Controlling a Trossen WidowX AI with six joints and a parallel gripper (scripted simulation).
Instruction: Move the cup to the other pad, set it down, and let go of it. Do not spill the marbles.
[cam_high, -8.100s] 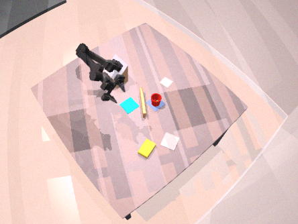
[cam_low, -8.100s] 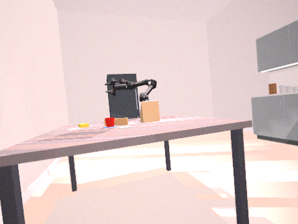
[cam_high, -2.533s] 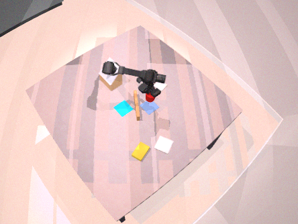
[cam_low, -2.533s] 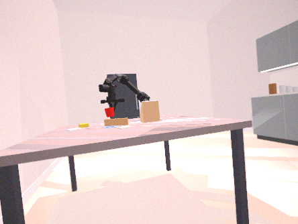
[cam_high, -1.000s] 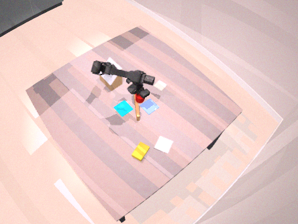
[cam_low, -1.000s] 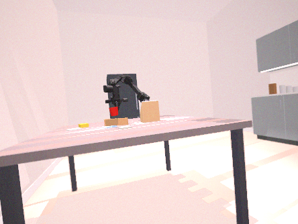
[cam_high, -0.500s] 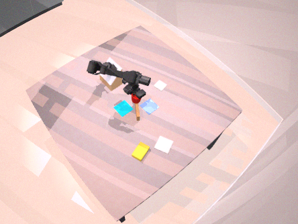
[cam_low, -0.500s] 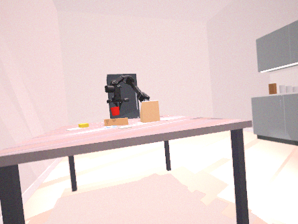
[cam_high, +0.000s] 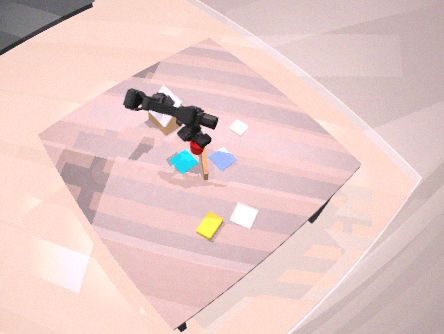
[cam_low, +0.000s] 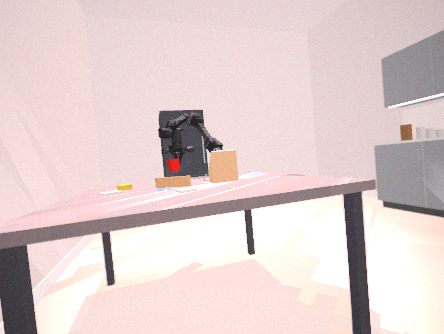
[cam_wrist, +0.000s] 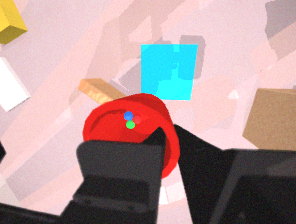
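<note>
In the top view, I take the cup as the centre of the clock, and twelve is at the top of the view. Most to the left, between ten and eleven o'clock, a tan box (cam_high: 166, 126) (cam_low: 223, 166) (cam_wrist: 272, 120) with a white top stands on the surface (cam_high: 285, 130) (cam_low: 300, 187) (cam_wrist: 45, 150). Next, the cyan pad (cam_high: 184, 161) (cam_wrist: 168, 72) lies near, at between seven and eight o'clock. Then comes the black tool (cam_high: 195, 138) (cam_low: 175, 156) (cam_wrist: 168, 128), which is closed on the red cup (cam_high: 197, 147) (cam_low: 173, 165) (cam_wrist: 155, 102). The cup is in the air above the surface, and inside it are visible a blue marble (cam_wrist: 128, 116), a green marble (cam_wrist: 130, 124) and a reddish marble (cam_wrist: 137, 119). A wooden bar (cam_high: 205, 167) (cam_low: 173, 182) (cam_wrist: 97, 89) is between five and six o'clock, between the two pads. The yellow block (cam_high: 209, 225) (cam_low: 124, 187) (cam_wrist: 10, 22) lies nearly at six, well apart. The blue pad (cam_high: 223, 159) (cam_low: 163, 189) is at four o'clock. A small white tile (cam_high: 238, 127) is at two, and a larger white tile (cam_high: 244, 215) (cam_wrist: 11, 85) is at five, just beside the yellow block.
</note>
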